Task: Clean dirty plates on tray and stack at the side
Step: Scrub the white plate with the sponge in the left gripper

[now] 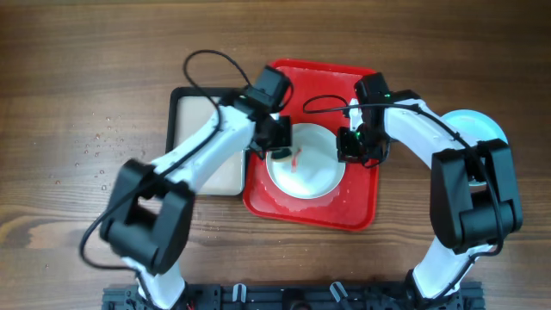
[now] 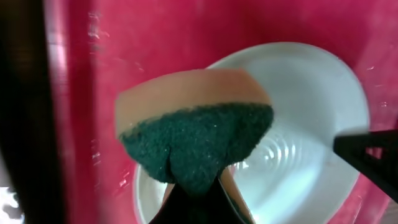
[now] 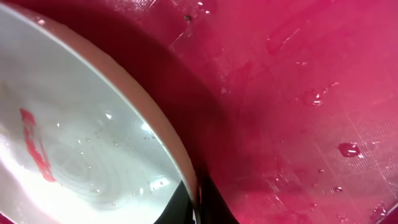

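Observation:
A white plate [image 1: 308, 165] with a red smear in its middle lies on the red tray [image 1: 353, 211]. My left gripper [image 1: 281, 151] is shut on a sponge [image 2: 196, 124], green on top and tan below, held just above the plate's left edge [image 2: 298, 149]. My right gripper [image 1: 351, 145] is shut on the plate's right rim [image 3: 155, 118], one finger inside, one outside. The red smear [image 3: 36, 146] shows in the right wrist view. A light turquoise plate [image 1: 475, 126] lies on the table at the right, partly under my right arm. No third plate is in view.
A beige tray with a black rim [image 1: 194, 116] sits against the red tray's left side. Water drops [image 1: 108, 138] lie on the wooden table at the left. The red tray is wet [image 3: 348, 149].

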